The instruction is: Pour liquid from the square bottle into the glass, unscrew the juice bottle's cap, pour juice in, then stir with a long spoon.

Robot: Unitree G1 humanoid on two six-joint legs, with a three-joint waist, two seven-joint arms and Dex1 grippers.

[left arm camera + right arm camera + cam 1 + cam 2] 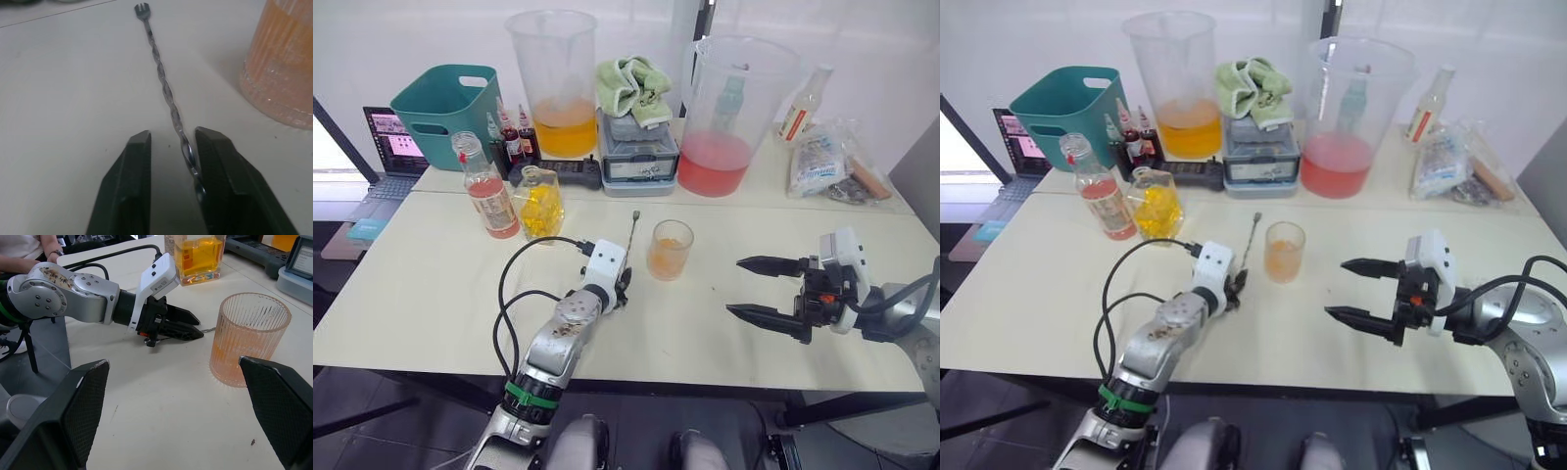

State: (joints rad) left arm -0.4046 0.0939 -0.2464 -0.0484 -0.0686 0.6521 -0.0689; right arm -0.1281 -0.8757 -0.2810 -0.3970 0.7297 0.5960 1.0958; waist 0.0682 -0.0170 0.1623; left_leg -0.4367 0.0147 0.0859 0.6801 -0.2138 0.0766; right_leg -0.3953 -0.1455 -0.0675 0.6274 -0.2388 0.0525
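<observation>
The long spoon [632, 235] lies flat on the table just left of the glass [670, 249], which holds some orange liquid. My left gripper [171, 139] rests low on the table, open by a narrow gap, with the near end of the spoon's stem between its fingers and against one of them. My right gripper [735, 286] hovers wide open to the right of the glass, apart from it. The square bottle [539, 203] with yellow contents and the juice bottle [486, 196] stand side by side at the back left. The juice bottle's cap is out of view.
Two large pitchers [556, 83] [729, 113] stand at the back, with a grey box and green cloth [634, 88] between them. A teal basket [445, 110], small dropper bottles [514, 137] and a laptop [389, 137] are back left; a bottle [803, 106] and bag back right.
</observation>
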